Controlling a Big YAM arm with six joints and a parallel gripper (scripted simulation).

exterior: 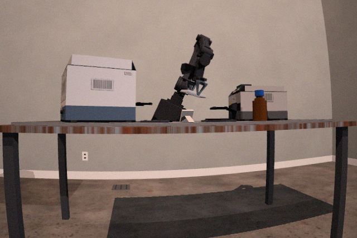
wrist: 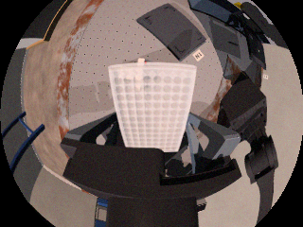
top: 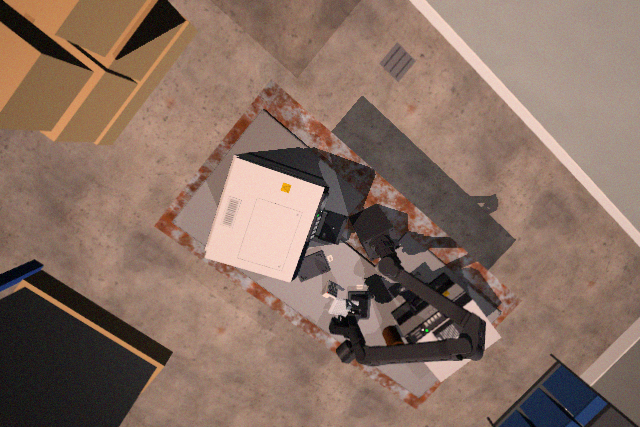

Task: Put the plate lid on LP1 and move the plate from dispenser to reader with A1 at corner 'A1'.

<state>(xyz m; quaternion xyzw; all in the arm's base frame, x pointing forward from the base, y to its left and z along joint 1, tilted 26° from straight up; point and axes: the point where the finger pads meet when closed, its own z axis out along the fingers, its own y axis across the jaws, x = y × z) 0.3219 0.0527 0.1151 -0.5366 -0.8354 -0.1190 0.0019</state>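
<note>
My gripper (exterior: 197, 92) (top: 350, 304) (wrist: 152, 114) is shut on a white well plate (exterior: 193, 93) (top: 338, 307) (wrist: 151, 101) by its long sides. It holds the plate tilted in the air above the middle of the bench, between the two machines. I cannot tell whether a clear lid is on the plate. The reader (top: 263, 215) (exterior: 97, 90) is the big white box at the left, and its dark stage (exterior: 143, 103) sticks out toward the arm. The dispenser (exterior: 274, 97) (top: 423, 321) stands at the right with its dark stage (exterior: 218, 107) bare.
A brown bottle with a blue cap (exterior: 259, 108) (top: 390, 334) stands in front of the dispenser. A dark square bench position (top: 314, 264) (wrist: 170, 28) lies near the reader, with a small white label (wrist: 199, 56) beside it. The arm's base (exterior: 167, 110) stands at mid-bench behind a small white tent card (exterior: 187, 119).
</note>
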